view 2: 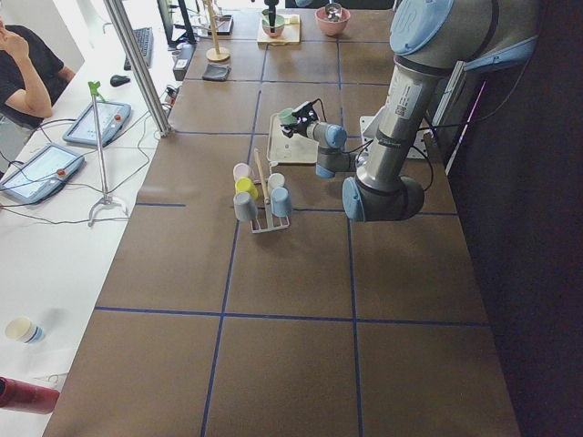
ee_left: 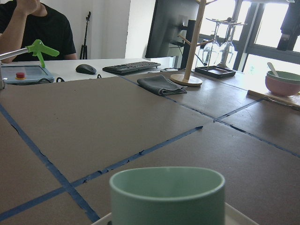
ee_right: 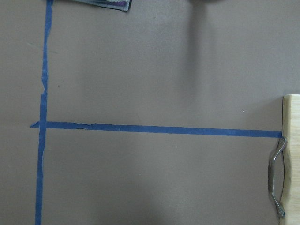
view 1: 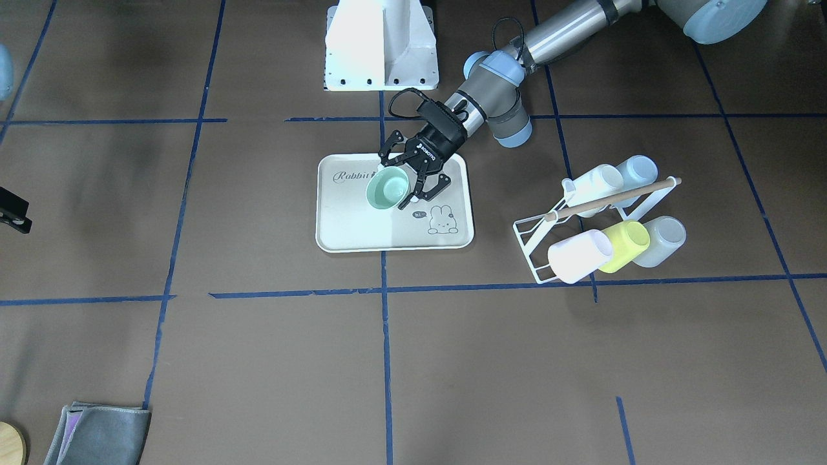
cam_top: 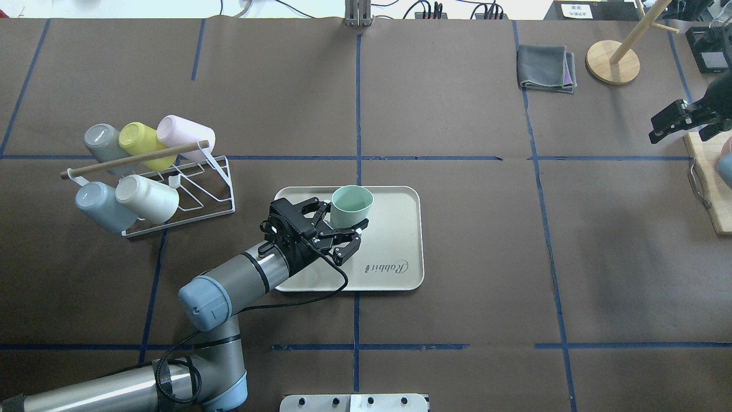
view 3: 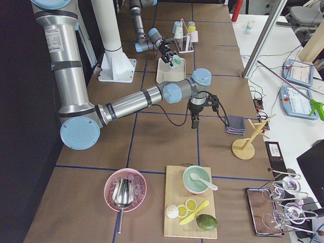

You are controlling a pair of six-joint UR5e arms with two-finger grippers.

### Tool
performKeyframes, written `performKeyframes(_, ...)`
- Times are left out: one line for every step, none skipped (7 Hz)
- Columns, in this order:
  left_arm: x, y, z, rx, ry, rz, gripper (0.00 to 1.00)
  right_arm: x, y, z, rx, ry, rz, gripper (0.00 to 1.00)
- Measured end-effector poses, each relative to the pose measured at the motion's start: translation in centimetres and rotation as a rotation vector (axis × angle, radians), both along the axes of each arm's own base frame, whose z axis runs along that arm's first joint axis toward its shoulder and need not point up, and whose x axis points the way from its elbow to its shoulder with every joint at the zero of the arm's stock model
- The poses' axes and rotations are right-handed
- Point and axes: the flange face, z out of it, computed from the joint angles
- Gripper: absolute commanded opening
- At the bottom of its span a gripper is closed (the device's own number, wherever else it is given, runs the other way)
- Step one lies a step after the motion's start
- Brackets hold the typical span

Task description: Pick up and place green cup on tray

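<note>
The pale mint-green cup (view 1: 387, 189) stands upright, mouth up, on the cream "Rabbit" tray (view 1: 362, 226). My left gripper (view 1: 395, 186) is low over the tray, jaws spread wide on either side of the cup, so it is open. In the overhead view the cup (cam_top: 351, 206) is at the middle of the tray's (cam_top: 394, 229) top edge, between the left gripper's (cam_top: 343, 220) fingertips. The left wrist view shows the cup's rim (ee_left: 167, 194) close ahead. My right gripper (cam_top: 680, 121) hangs at the far right edge, away from the tray; it is open.
A white wire rack (cam_top: 194, 206) with several cups, yellow-green and pale blue among them, lies left of the tray. A grey folded cloth (cam_top: 546, 68) and a wooden stand (cam_top: 612, 62) are at the far right. A wooden board (cam_top: 709, 189) is at the right edge.
</note>
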Motion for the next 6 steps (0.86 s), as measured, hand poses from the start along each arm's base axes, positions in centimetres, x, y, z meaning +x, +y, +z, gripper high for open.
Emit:
performKeyframes(0.06, -0.02, 0.07, -0.001, -0.005, -0.001, 0.73, 0.0, 0.02, 0.08, -0.001, 0.001, 0.0, 1.0)
performKeyframes(0.19, 0.06, 0.16, -0.001, -0.01, 0.0, 0.73, -0.01, 0.04, 0.13, -0.002, 0.002, 0.0, 1.0)
performKeyframes(0.35, 0.11, 0.32, -0.001, -0.019, 0.001, 0.73, -0.02, 0.05, 0.16, -0.003, 0.002, -0.001, 1.0)
performKeyframes(0.59, 0.1, 0.39, -0.004, -0.035, 0.001, 0.76, 0.0, 0.09, 0.24, -0.005, 0.003, 0.0, 1.0)
performKeyframes(0.8, 0.07, 0.35, -0.006, -0.048, 0.001, 0.83, 0.02, 0.12, 0.3, -0.006, 0.003, 0.0, 1.0)
performKeyframes(0.9, 0.03, 0.33, -0.007, -0.056, 0.001, 0.91, 0.03, 0.13, 0.35, -0.006, 0.003, 0.0, 1.0)
